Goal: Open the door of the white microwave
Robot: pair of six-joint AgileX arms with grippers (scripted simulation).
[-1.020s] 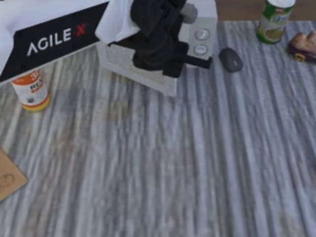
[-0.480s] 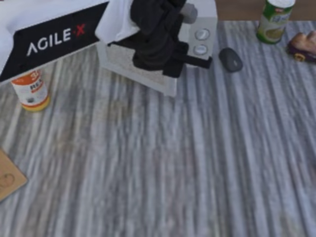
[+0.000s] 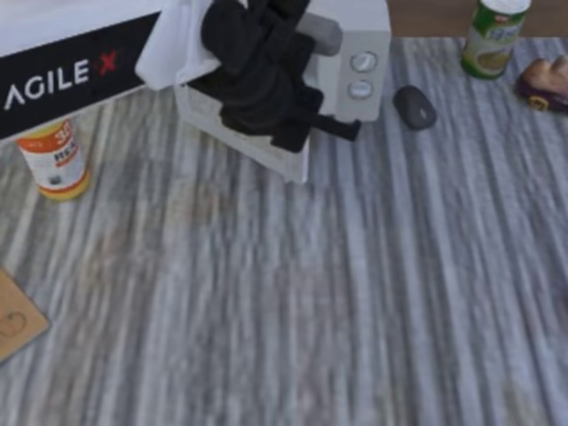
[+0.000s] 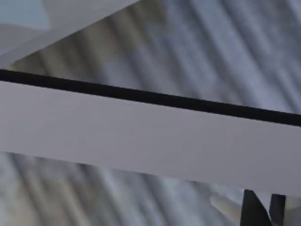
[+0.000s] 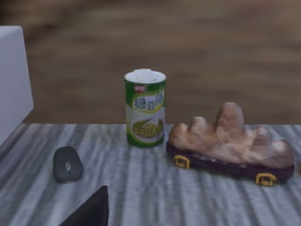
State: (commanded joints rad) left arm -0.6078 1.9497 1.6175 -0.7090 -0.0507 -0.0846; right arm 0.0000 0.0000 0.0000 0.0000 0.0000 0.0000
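Table (image 3: 355,293): only right wrist view shows rock ornament (image 5: 230,141) whole.

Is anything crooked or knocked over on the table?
Nothing is spilled or tipped. The only thing askew is the door of the white microwave: it slants out from the front, part open, with the left claw at its free edge. Both cans stand upright.

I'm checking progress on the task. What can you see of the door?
The door is a flat white panel with a grey speckled mesh window. It stands partly open, its free edge swung out from the microwave toward the table's near side. The left gripper is at that edge, hiding much of it.
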